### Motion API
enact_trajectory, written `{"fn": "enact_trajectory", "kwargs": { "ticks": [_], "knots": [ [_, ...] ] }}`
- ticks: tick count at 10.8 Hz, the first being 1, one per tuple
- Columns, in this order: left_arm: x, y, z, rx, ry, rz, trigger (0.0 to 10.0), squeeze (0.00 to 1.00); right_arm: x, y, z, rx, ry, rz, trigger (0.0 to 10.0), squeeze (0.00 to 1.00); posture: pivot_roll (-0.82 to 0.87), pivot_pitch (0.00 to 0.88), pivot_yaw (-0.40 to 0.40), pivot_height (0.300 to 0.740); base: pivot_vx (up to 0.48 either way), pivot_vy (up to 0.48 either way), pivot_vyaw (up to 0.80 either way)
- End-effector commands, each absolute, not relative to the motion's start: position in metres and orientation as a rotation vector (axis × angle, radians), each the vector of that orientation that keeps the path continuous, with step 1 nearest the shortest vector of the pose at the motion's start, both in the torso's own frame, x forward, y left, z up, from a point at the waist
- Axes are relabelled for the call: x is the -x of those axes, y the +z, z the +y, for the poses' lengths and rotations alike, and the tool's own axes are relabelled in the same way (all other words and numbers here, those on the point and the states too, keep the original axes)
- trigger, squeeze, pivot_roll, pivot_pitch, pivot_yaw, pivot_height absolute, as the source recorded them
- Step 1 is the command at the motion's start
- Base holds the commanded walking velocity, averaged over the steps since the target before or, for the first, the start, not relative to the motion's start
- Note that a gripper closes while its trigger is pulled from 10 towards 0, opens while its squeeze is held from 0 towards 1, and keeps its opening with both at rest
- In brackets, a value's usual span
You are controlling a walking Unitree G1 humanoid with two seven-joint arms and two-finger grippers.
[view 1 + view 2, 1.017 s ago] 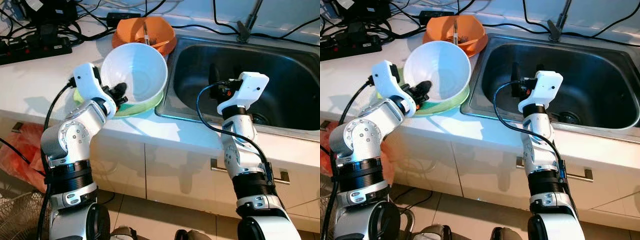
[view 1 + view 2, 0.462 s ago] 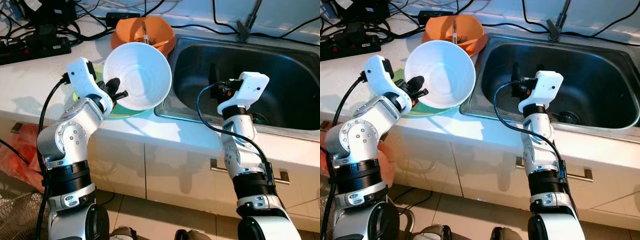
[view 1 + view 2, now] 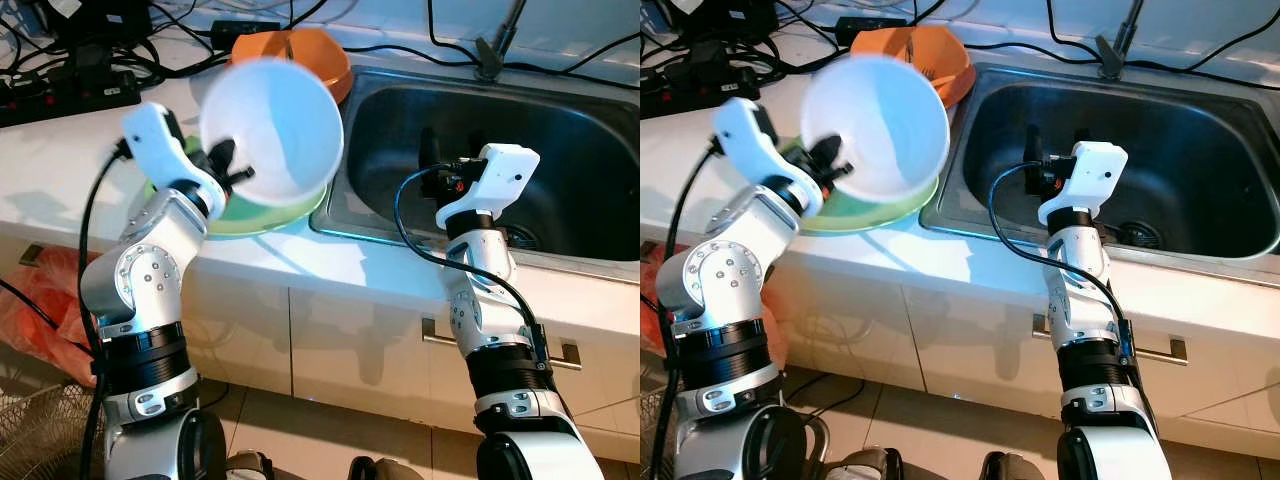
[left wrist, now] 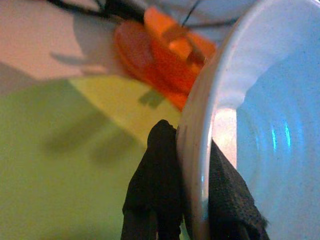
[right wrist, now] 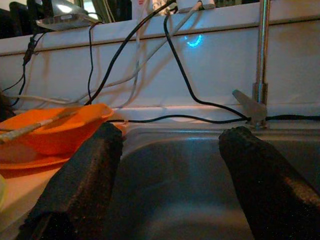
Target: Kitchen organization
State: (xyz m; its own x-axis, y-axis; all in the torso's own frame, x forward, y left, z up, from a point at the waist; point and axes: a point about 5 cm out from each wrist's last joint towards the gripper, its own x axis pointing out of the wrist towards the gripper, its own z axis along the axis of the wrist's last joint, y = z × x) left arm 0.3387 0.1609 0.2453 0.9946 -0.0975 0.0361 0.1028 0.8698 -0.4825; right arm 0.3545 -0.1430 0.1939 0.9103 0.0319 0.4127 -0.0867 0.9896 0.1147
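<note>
the steel sink [image 3: 560, 160] takes up the right of the white counter [image 3: 70, 160], and the right gripper [image 5: 170, 170] hangs over its basin with its two black fingers spread wide and nothing between them. left of the sink, a green plate [image 3: 262, 212] lies on the counter near the sink edge, and behind it an orange bowl [image 3: 310, 50] sits on an orange plate with a utensil in it. above the green plate the left gripper [image 3: 228, 168] holds a white bowl [image 3: 275, 125] clear of the plate, tipped steeply so its mouth faces up toward the head cameras; the bowl looks blurred, so it is likely in motion. in the left wrist view the fingers [image 4: 152, 185] pinch the bowl's thin rim, one outside and one inside, closed tight on it. that rim pinch is the weak point: a glossy bowl held by one edge and tilted this far could swivel or slip out of the pads if swung fast, then drop onto the green plate or knock the sink rim and chip. the orange bowl stands close behind, so a wide swing could clip it too.
</note>
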Motion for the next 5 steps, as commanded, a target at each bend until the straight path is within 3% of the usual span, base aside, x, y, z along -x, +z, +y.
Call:
{"fn": "enact_trajectory", "kwargs": {
  "ticks": [1, 2, 3, 4, 5],
  "knots": [
    [-0.332, 0.276, 0.157, 0.514, -0.175, -0.194, 0.0, 0.00, -0.357, 0.196, -0.143, -0.135, 0.060, -0.417, 10.0, 0.00, 0.10, 0.118, -0.017, 0.740, 0.000, 0.000, 0.00],
    [-0.329, 0.285, 0.155, 0.521, -0.181, -0.263, 4.7, 0.00, -0.357, 0.198, -0.143, -0.140, 0.061, -0.421, 10.0, 0.00, 0.10, 0.118, -0.017, 0.740, 0.000, 0.000, 0.00],
    [-0.328, 0.287, 0.154, 0.526, -0.178, -0.284, 4.7, 0.00, -0.357, 0.198, -0.144, -0.142, 0.061, -0.423, 10.0, 0.00, 0.09, 0.117, -0.021, 0.740, 0.000, 0.000, 0.00],
    [-0.327, 0.292, 0.152, 0.486, -0.169, -0.343, 10.0, 0.00, -0.358, 0.201, -0.142, -0.181, 0.082, -0.421, 10.0, 0.00, 0.09, 0.117, -0.021, 0.740, 0.000, 0.000, 0.00],
    [-0.326, 0.296, 0.147, 0.427, -0.172, -0.393, 10.0, 0.00, -0.358, 0.204, -0.137, -0.220, 0.131, -0.423, 10.0, 0.00, 0.09, 0.117, -0.021, 0.740, 0.000, 0.000, 0.00]
  ]
}}
